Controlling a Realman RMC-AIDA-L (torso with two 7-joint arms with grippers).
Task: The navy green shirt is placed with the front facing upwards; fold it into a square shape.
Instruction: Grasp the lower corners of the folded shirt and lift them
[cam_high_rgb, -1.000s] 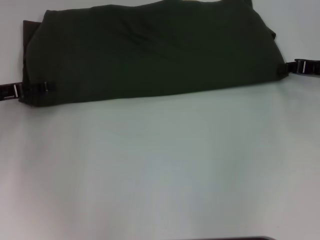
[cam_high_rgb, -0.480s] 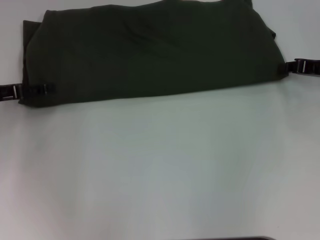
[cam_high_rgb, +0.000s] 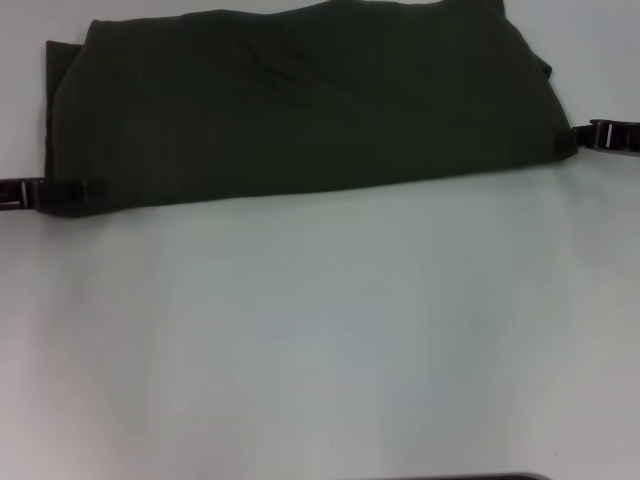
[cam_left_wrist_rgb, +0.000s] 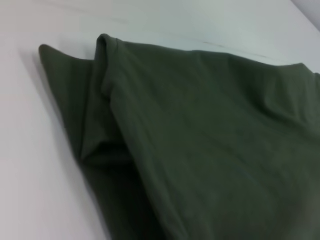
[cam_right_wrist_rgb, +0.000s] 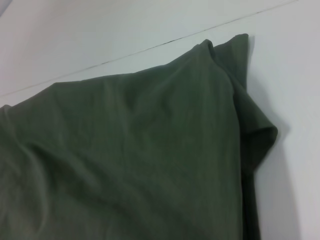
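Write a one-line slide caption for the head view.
Folded navy green shirt lies plain side up on the white table, left gripper and right gripper at its near corners.

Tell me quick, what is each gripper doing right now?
Left gripper: at the navy green shirt's near left corner, grip cannot be told.
Right gripper: at its right edge, cannot be told.
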